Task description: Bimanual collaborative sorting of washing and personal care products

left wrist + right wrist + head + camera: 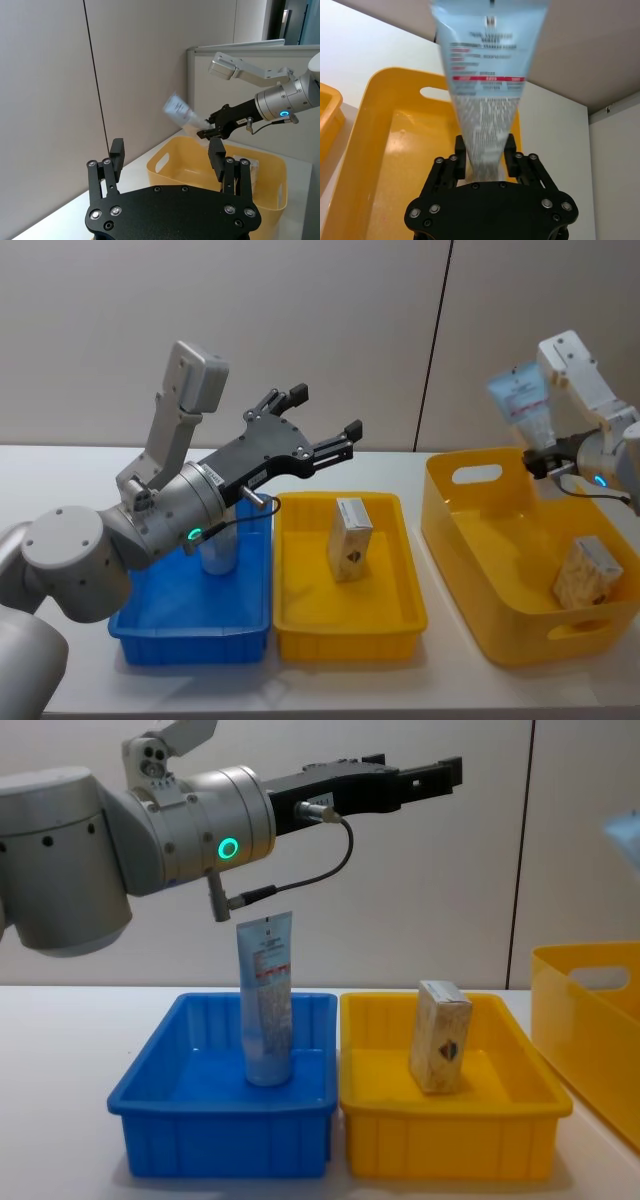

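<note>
Below the empty, spread left end effector [320,420], one squeeze tube [266,1000] stands sorted in the blue tray [150,1070]; a carton [350,538] stands in the yellow tray [400,570]. Right end effector [540,455] releases another tube [485,90] above the bin [470,540], where a carton [588,573] remains.

Even bright light; raised tube [180,111] motion-blurred

White table [60,475] carries three containers in a row. Small yellow tray [345,615] sits in the middle; blue tray [190,630] touches its left side; large yellow bin [520,635] with cut-out handles stands just right of it, apart.
</note>
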`<act>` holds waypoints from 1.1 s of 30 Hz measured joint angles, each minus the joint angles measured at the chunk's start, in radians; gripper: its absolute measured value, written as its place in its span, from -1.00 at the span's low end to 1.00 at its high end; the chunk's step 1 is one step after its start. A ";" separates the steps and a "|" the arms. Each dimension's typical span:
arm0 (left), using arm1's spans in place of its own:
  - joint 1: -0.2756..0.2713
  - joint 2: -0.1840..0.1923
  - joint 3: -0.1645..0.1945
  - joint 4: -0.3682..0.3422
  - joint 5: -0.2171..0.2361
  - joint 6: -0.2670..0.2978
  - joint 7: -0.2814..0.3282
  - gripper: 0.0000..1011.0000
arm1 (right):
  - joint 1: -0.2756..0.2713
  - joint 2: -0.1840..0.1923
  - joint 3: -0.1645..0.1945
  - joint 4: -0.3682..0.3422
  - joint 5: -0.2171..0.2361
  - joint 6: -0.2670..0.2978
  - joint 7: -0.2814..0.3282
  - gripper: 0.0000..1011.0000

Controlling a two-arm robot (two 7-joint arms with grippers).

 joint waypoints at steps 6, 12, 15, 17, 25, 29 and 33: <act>0.000 0.000 0.000 0.000 0.000 0.000 0.000 0.98 | -0.001 0.002 0.000 -0.005 -0.001 0.006 0.005 0.16; 0.000 0.000 0.000 0.000 0.000 0.000 0.000 0.98 | -0.002 0.003 0.000 -0.007 -0.002 0.010 0.009 0.57; 0.000 0.000 0.000 0.000 0.000 0.000 0.000 0.98 | -0.002 0.003 0.000 -0.008 -0.002 0.012 0.010 0.74; 0.000 0.000 0.000 0.000 0.000 0.000 0.000 0.98 | -0.002 0.004 0.000 -0.008 -0.002 0.013 0.011 0.88; 0.000 0.000 0.000 0.000 0.000 0.000 0.000 0.98 | -0.003 0.004 0.000 -0.009 -0.002 0.015 0.013 0.98; 0.000 0.000 0.000 0.000 0.000 0.000 0.000 0.98 | -0.003 0.005 0.000 -0.010 -0.002 0.016 0.013 0.98; 0.000 0.000 0.000 0.000 0.000 0.000 0.000 0.98 | -0.003 0.005 0.000 -0.010 -0.002 0.016 0.014 0.98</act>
